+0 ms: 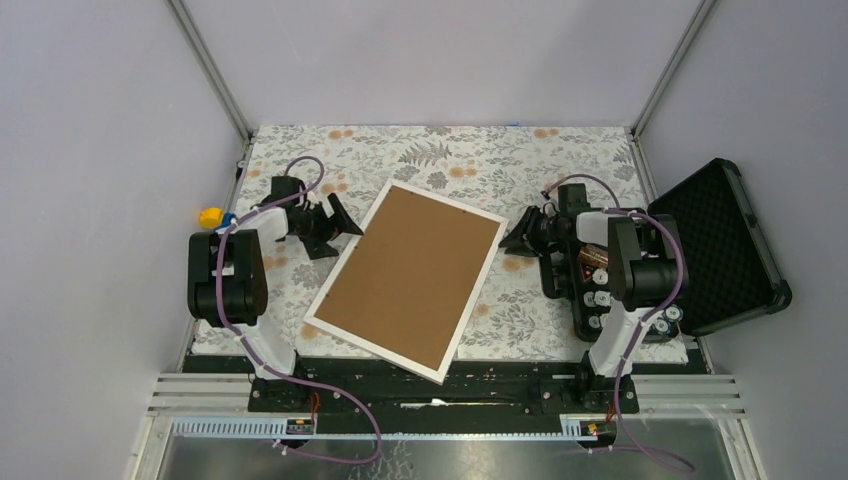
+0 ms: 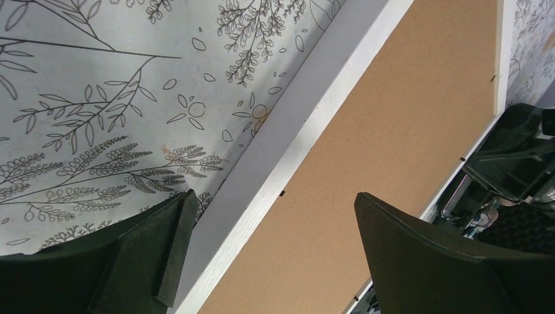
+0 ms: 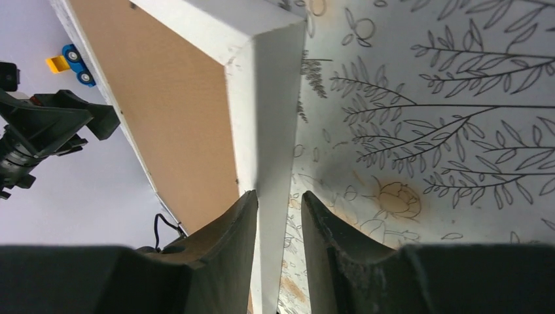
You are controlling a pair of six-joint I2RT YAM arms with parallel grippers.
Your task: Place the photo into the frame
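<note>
The frame (image 1: 347,255) lies face down and askew in the middle of the floral tablecloth, its brown backing board (image 1: 410,275) facing up. The photo is out of view. My left gripper (image 1: 338,232) hangs wide open over the frame's left rim (image 2: 314,118), one finger over the cloth and the other over the board; its fingertips' midpoint (image 2: 275,196) sits above the rim. My right gripper (image 1: 517,238) straddles the frame's right rim (image 3: 265,131), its jaws narrowed round it (image 3: 278,194). One finger touches the rim and a thin gap shows at the other.
An open black foam-lined case (image 1: 715,245) lies at the right table edge. A black holder with small round parts (image 1: 595,290) sits beside the right arm. A yellow and blue toy (image 1: 212,216) lies off the cloth at the left. Metal posts fence the back corners.
</note>
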